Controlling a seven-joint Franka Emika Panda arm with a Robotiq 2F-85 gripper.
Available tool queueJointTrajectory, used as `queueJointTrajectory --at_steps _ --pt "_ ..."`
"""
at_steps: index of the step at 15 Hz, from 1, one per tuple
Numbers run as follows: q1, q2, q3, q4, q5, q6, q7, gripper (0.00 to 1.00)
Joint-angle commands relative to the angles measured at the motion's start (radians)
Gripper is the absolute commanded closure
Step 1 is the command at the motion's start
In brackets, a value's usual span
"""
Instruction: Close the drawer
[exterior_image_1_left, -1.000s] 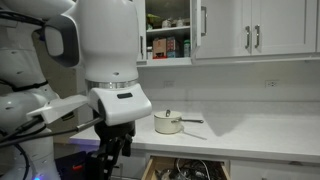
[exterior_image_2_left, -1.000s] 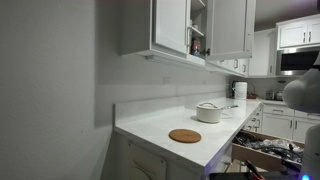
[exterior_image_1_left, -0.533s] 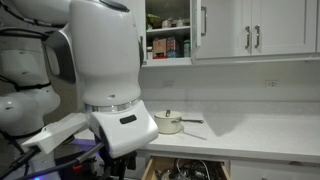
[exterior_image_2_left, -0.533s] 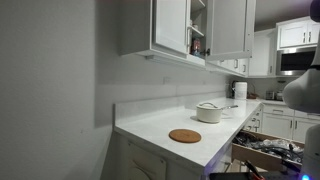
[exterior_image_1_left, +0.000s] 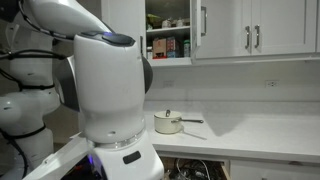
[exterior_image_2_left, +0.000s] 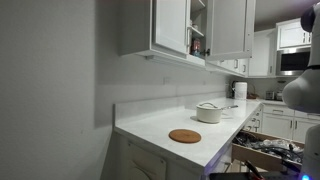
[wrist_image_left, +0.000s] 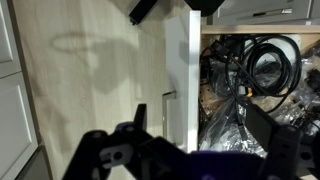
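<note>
Drawer (wrist_image_left: 181, 70) stood pulled out from under the counter, its white front seen edge-on from above in the wrist view and its load of coiled black cables and plastic bags (wrist_image_left: 250, 75) exposed. Both exterior views showed it open too (exterior_image_1_left: 190, 170) (exterior_image_2_left: 262, 155). The slim handle (wrist_image_left: 168, 97) lay on the outer face, just ahead of the fingers (wrist_image_left: 136, 122).

The gripper (wrist_image_left: 195, 142) hung low over the front panel with its fingers spread and nothing between them. One finger appeared to sit on the handle side and the other over the drawer's inside. That placement probably served a push: a pad set against the outer face could drive the front back toward the cabinet. Whether any pad touched the panel could not be told, since the fingers were dark and blurred.

Farther off, beyond the fingers' reach, a white pot (exterior_image_1_left: 168, 124) sat on the countertop (exterior_image_1_left: 250, 135).
</note>
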Motion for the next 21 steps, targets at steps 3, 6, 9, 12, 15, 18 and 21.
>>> queueJointTrajectory --at_steps 3,6,9,12,15,18,21 --pt "-0.096 0.116 0.089 0.048 0.088 0.042 -0.069 0.0" --pt "-0.164 0.161 0.151 0.076 0.122 0.059 -0.1 0.0" --pt "-0.246 0.205 0.23 0.107 0.154 0.078 -0.12 0.0" --pt "-0.333 0.245 0.316 0.139 0.165 0.094 -0.131 0.0" --pt "-0.409 0.29 0.4 0.168 0.173 0.119 -0.136 0.0" --pt "-0.469 0.326 0.469 0.189 0.169 0.138 -0.135 0.0" --pt "-0.525 0.356 0.539 0.197 0.187 0.189 -0.172 0.0"
